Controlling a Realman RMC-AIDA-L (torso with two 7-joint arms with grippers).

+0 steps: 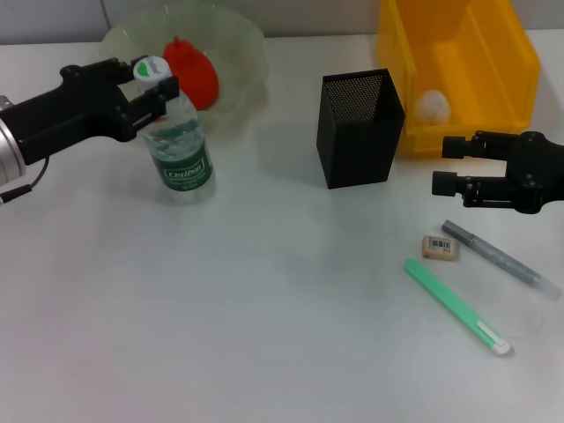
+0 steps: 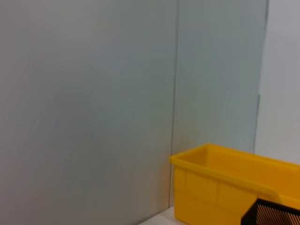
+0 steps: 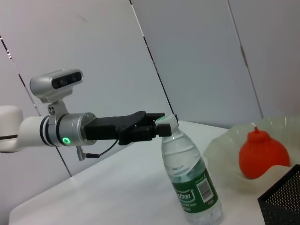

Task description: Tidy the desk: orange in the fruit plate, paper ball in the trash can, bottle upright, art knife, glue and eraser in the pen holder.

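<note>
One bottle [image 1: 178, 145], one orange [image 1: 194, 72], one bowl [image 1: 231, 35], one paper ball [image 1: 433, 106]. One yellow bin [image 1: 511, 53], one mesh holder [image 1: 357, 132]. One eraser [image 1: 441, 248], two pen-like sticks.

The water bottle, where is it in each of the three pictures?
Head view: the bottle stands at left, in front of the fruit plate, the left gripper at its cap.
Left wrist view: not in it.
Right wrist view: low, right of centre.
Shared landmark: the orange in the plate.
</note>
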